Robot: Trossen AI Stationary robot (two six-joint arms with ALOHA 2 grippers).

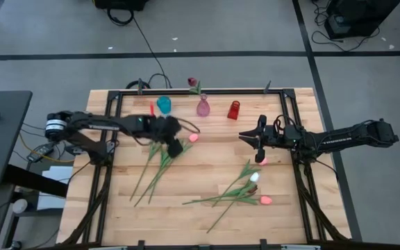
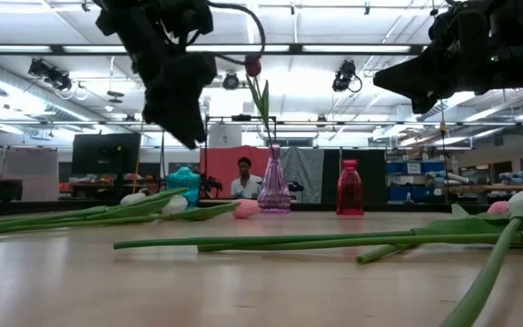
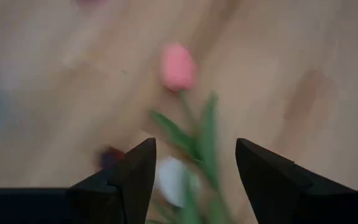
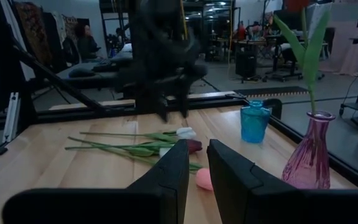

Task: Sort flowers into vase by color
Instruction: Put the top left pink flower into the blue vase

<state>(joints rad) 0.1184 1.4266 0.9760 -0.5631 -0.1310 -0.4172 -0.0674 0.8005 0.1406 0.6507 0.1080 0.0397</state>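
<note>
Fingers [image 3: 138, 168] of the left gripper [image 1: 175, 147] stand spread and released just left of centre in the high view, over the heads of a tulip bunch [image 1: 155, 165] whose stems run toward the lower left; a pink tulip [image 3: 177, 66] lies just past the tips. Right gripper [image 1: 257, 142], right of centre, has its fingers [image 4: 173, 171] slightly parted with nothing between them, above the second tulip bunch [image 1: 238, 191] at lower right. One dark tulip [image 2: 253, 65] already stands in the pink vase [image 1: 203, 106] at the worktop's [image 1: 200, 215] upper edge.

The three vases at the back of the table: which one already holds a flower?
The pink glass vase in the middle, with one dark maroon tulip standing in it. The blue vase and red vase on either side hold none.
</note>
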